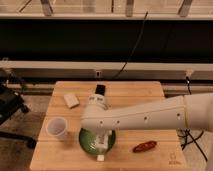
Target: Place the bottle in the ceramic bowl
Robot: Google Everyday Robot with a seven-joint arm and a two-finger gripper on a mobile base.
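Gripper over bowl, grip state untellable; bottle likely light, rigid, slick, so pinch mid-body

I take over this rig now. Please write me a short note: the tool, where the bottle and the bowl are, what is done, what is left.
Tool: down over the ceramic bowl; whether it grips, I cannot tell.
Bottle: pale shape below the tool, its white cap end at the bowl's front rim.
Done: bottle brought to the bowl.
Left: check it rests inside, let go, lift away.
Cup stands left of the bowl.
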